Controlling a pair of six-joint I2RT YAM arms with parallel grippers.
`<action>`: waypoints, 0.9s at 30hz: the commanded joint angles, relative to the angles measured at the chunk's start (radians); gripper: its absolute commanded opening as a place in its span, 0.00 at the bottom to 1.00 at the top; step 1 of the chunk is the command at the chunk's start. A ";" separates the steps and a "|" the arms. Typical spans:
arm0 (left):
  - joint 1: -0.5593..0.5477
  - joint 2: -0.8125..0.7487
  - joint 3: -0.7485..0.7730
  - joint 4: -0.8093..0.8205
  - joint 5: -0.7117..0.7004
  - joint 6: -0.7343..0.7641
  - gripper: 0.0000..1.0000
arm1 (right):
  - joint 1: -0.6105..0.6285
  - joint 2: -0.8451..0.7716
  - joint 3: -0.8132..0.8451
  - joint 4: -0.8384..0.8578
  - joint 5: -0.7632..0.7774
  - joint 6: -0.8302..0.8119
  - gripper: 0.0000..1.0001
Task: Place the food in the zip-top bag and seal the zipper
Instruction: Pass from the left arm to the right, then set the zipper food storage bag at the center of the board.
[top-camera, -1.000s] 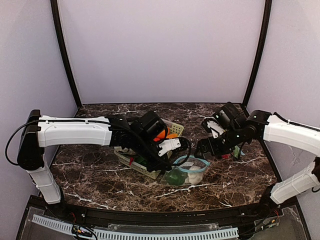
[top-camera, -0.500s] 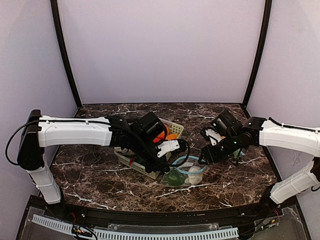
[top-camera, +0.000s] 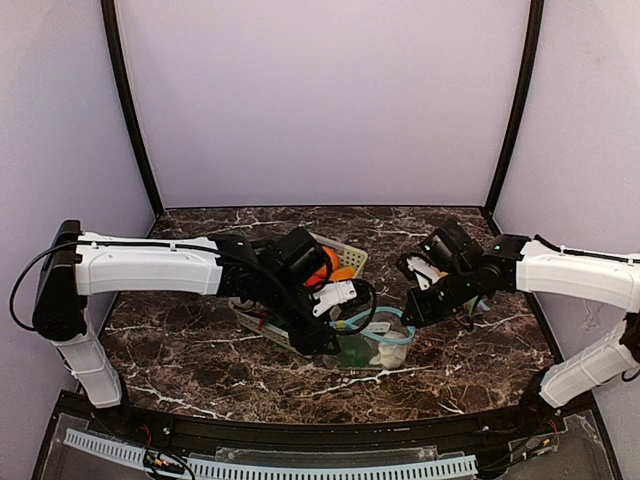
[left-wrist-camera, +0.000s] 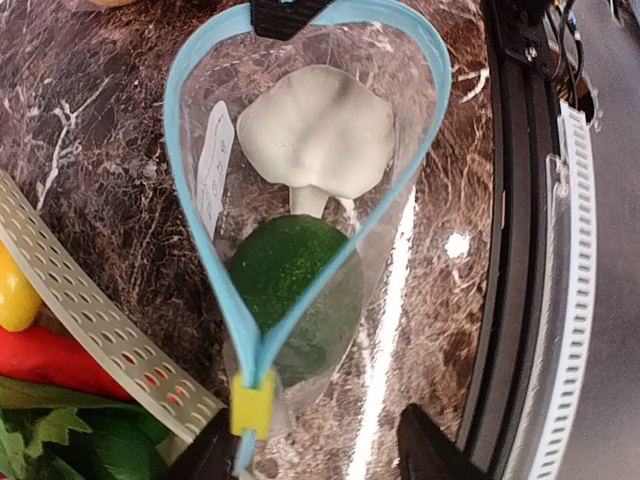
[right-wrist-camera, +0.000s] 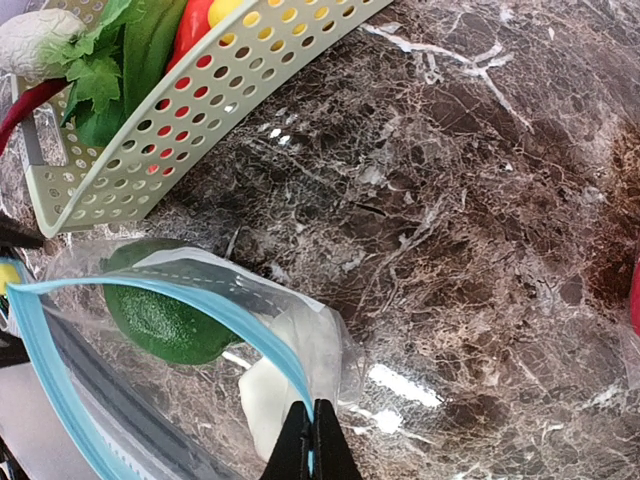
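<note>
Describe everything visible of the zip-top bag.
The zip-top bag is clear, thin plastic with a light blue zipper track and a yellow slider at one end. It lies on the marble table beside the lattice basket, mouth spread into a teardrop loop. Inside sit a white toy and a dark green toy, plus a white label. The right tool pinches the rim opposite the slider; the left tool stands open at the slider end.

On the bench, the basket sits at centre frame. The bag lies just right of and below it, holding an avocado and a knobbly vegetable. The right hand pinches the bag's right rim.
</note>
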 joint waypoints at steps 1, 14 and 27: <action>0.006 -0.113 -0.041 0.031 -0.035 -0.033 0.68 | -0.003 -0.012 -0.013 0.017 -0.010 -0.013 0.00; 0.246 -0.250 -0.058 -0.160 -0.100 0.074 0.99 | -0.003 -0.032 -0.012 0.017 0.008 -0.027 0.00; 0.341 -0.087 -0.056 -0.152 -0.211 0.133 0.99 | -0.003 -0.071 -0.025 0.017 0.006 -0.026 0.00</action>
